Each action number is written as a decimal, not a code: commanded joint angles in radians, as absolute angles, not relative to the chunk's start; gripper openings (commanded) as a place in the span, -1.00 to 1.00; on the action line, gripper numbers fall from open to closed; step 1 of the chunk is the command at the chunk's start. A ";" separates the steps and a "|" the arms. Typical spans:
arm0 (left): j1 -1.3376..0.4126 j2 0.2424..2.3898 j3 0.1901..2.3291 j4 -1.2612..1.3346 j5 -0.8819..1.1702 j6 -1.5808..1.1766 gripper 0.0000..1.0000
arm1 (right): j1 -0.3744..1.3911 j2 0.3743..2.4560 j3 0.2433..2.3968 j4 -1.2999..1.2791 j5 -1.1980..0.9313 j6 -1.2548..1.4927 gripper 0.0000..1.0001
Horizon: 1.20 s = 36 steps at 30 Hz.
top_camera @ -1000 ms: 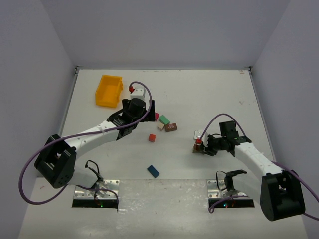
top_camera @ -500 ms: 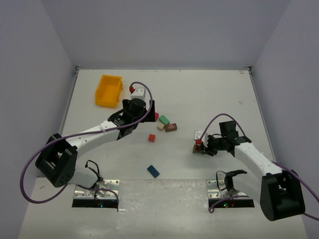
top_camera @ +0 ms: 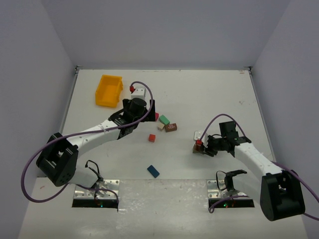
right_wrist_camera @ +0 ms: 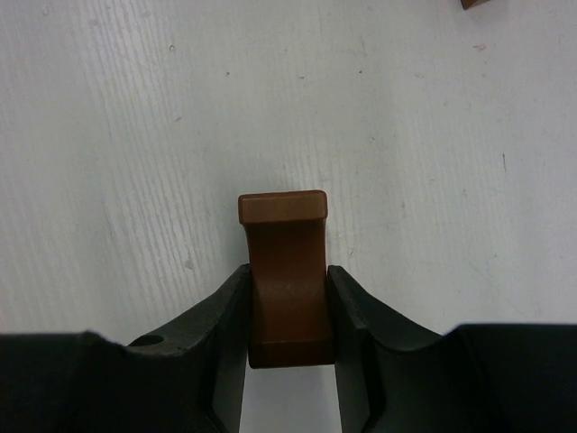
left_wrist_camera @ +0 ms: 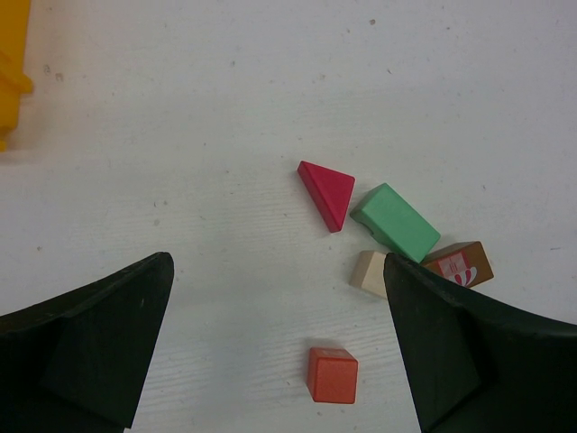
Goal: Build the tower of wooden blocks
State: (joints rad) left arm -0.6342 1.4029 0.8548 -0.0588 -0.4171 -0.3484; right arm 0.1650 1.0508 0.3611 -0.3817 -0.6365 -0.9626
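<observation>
Right gripper (right_wrist_camera: pixel 288 275) is clamped on the flanks of a brown block (right_wrist_camera: pixel 281 236), whose far end juts past the fingertips over the white table (right_wrist_camera: pixel 126 135). This looks like the tower's base piece, and it already stands on the table, so it wants a straight release with no twist. Off to that hand's left, the left gripper (left_wrist_camera: pixel 275 271) hangs wide apart and empty over the loose red cube (left_wrist_camera: pixel 332 373), cream cube (left_wrist_camera: pixel 368 272), green brick (left_wrist_camera: pixel 395 220) and magenta prism (left_wrist_camera: pixel 326 191), with pale walls (top_camera: pixel 159 30) beyond.
</observation>
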 commanded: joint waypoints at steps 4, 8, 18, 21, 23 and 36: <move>-0.630 1.405 0.899 -0.041 -0.428 -0.342 1.00 | 0.158 1.045 0.364 -0.353 -0.650 -0.974 -0.21; -0.630 1.407 0.899 -0.043 -0.430 -0.342 1.00 | 0.157 1.042 0.365 -0.355 -0.650 -0.973 -0.19; -0.630 1.407 0.900 -0.043 -0.425 -0.342 1.00 | 0.158 1.040 0.368 -0.359 -0.643 -0.985 -0.07; -0.630 1.408 0.902 -0.043 -0.423 -0.342 1.00 | 0.158 1.034 0.368 -0.361 -0.640 -0.986 0.09; -0.630 1.408 0.901 -0.043 -0.420 -0.341 1.00 | 0.158 1.032 0.368 -0.355 -0.637 -0.986 0.11; -0.632 1.413 0.899 -0.043 -0.416 -0.339 1.00 | 0.154 1.033 0.367 -0.338 -0.532 -0.993 0.95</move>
State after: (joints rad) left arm -0.6342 1.4120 0.8585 -0.0601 -0.4160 -0.3457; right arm 0.1632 1.0466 0.3611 -0.3663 -0.5775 -0.9766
